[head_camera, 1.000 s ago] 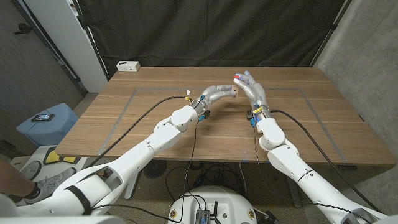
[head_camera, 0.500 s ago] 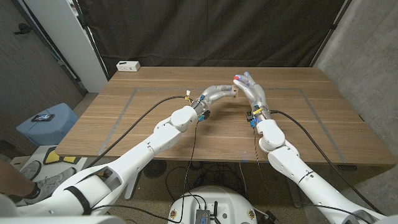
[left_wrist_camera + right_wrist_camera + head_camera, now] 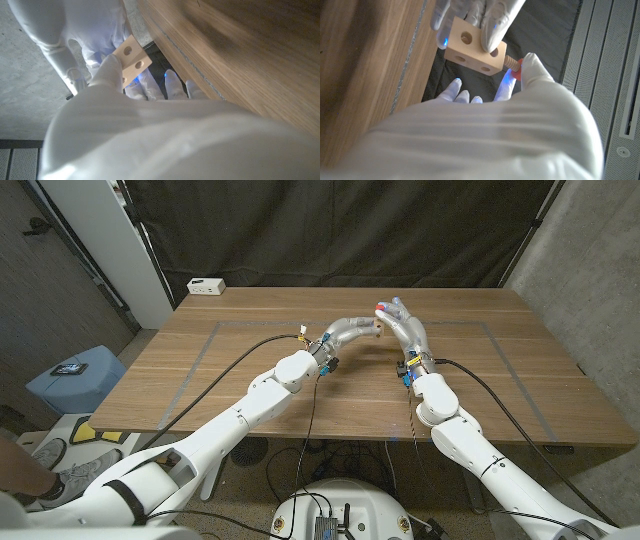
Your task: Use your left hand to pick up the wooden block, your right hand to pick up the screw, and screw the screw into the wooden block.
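The wooden block is held in the fingers of the left hand, raised above the far middle of the table. In the right wrist view its faces are seen to carry round holes. The screw, wooden-threaded with a red head, is pinched by the right hand, just beside the left hand. The screw's tip is entered into one end face of the block, and its long axis is run in line with the block's length. A white box is seen at the far left corner; no writing can be read.
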